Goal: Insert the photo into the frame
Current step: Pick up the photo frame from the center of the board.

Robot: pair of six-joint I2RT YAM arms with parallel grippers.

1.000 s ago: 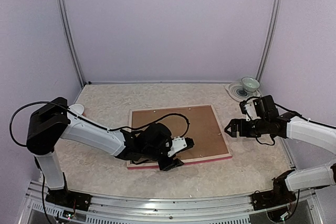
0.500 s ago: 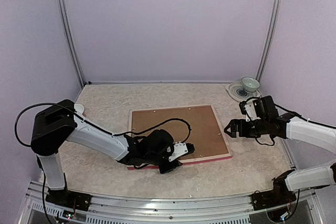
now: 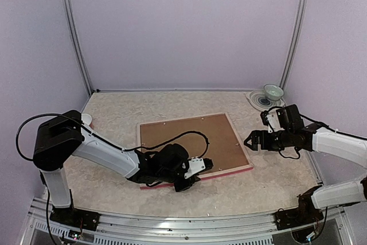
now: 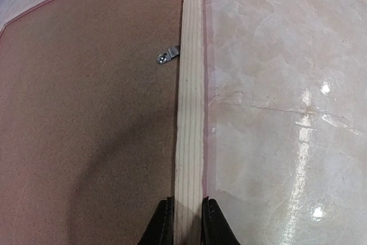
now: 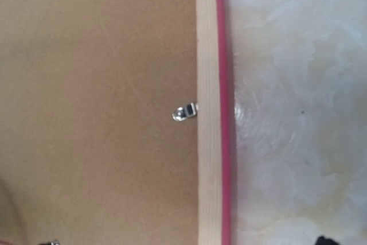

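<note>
The frame (image 4: 189,113), clamped by the left pincer (image 4: 187,203), holds a backing board (image 4: 86,119); right pincer (image 3: 250,142) apart

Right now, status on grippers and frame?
Left gripper clamped on the frame's near rail. Right gripper open, beside its right edge. Frame face down, backing board in; photo not in view. Left arm's cable crosses over it.
</note>
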